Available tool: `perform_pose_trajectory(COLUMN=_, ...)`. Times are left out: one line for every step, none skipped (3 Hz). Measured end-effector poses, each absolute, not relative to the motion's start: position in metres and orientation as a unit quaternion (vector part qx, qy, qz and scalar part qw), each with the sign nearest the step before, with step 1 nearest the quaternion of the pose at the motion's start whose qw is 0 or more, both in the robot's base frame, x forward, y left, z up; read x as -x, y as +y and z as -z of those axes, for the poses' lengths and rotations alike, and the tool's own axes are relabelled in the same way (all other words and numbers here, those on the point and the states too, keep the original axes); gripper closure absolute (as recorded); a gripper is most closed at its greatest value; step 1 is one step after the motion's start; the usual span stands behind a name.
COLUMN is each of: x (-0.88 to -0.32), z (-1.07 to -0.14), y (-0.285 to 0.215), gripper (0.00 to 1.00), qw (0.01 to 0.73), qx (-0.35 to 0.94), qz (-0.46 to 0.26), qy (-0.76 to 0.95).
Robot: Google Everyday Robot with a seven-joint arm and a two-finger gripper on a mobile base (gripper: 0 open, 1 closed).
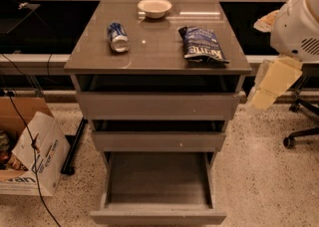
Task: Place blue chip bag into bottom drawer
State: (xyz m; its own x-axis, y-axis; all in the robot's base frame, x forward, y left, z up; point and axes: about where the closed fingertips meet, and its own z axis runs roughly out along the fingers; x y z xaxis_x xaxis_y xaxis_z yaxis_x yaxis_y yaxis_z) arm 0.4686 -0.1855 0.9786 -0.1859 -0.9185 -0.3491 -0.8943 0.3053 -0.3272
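My claw (269,89) at 3 o'clock; can't tell if open or closed. At 1 o'clock, blue chip bag (203,45) on cabinet top (149,54). At 6 o'clock, bottom drawer (158,215) open. Crinkly bag could slip, fall outside drawer.
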Motion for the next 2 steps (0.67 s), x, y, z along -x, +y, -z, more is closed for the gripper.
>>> perform_pose_trajectory(x=-0.472, z=-0.976, y=-0.186, gripper=0.0, qw=0.259, qx=0.571, qz=0.01, qy=0.779)
perform_pose_trajectory(x=-0.494, z=-0.97, y=-0.177, gripper=0.0, qw=0.287, qx=0.545, qz=-0.012, qy=0.788)
